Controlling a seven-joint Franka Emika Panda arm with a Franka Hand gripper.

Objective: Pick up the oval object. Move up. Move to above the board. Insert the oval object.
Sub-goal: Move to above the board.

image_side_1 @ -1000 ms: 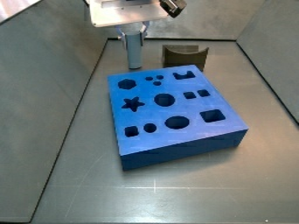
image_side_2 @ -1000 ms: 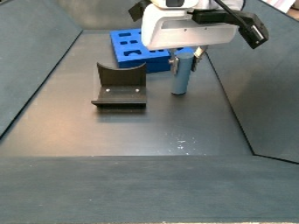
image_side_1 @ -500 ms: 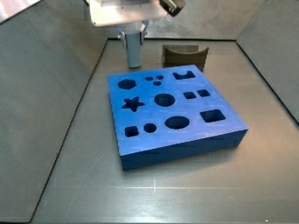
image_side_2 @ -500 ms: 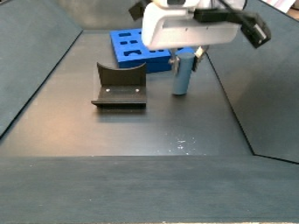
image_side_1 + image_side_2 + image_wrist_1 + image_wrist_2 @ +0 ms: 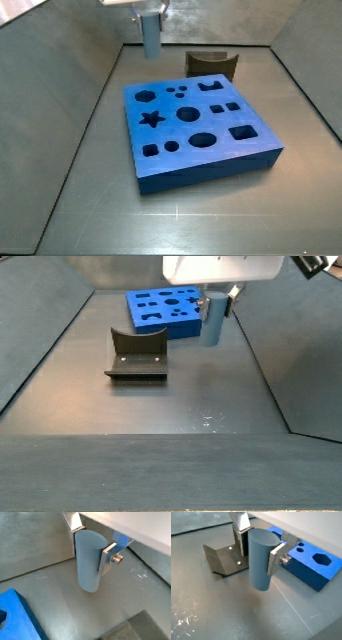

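Note:
The oval object (image 5: 89,562) is a tall pale grey-blue peg with a flat top. It hangs upright, clear of the floor, in both wrist views (image 5: 261,559) and both side views (image 5: 151,35) (image 5: 210,320). My gripper (image 5: 90,543) is shut on it, one silver finger on each flat side near its top; it also shows in a wrist view (image 5: 258,546). The board (image 5: 201,125) is a thick bright blue block with many shaped holes, lying in front of the peg in a side view and behind it in a side view (image 5: 163,310).
The dark L-shaped fixture (image 5: 136,354) stands on the floor beside the peg; it also shows in a side view (image 5: 211,63) and in a wrist view (image 5: 224,558). Grey walls slope up around the floor.
My gripper has risen with the oval object in it; the peg has lifted off the floor and the gripper body has gone mostly out of one side view.

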